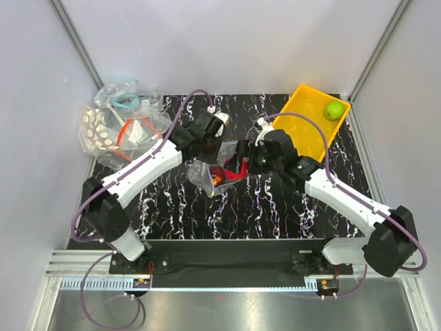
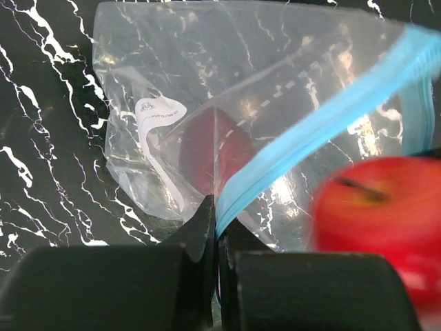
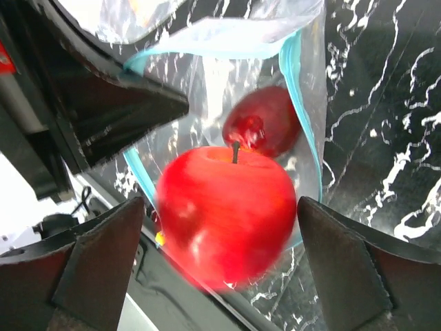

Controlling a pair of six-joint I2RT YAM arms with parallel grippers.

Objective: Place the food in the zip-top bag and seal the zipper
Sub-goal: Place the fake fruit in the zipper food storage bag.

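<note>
Left gripper (image 2: 217,238) clamped on bag's (image 2: 207,76) blue strip (image 2: 324,124), right gripper (image 3: 220,207) wide open around loose red fruit (image 3: 224,221) at bag mouth, maroon fruit (image 3: 265,121) inside, green fruit (image 1: 334,109) at one o'clock.

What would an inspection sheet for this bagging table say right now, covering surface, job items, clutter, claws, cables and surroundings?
Surface: black marbled table, no spills seen.
Job's things: zip-top bag lifted by its zipper; maroon fruit inside; red fruit blurred at the mouth; green fruit in the yellow tray.
Clutter: pile of clear bags at the far left.
Claws: left claw shut on the zipper; right claw spread either side of the red fruit, apparently open.
Cables: purple cables along both arms.
Surroundings: pale walls; nothing else seen.
</note>
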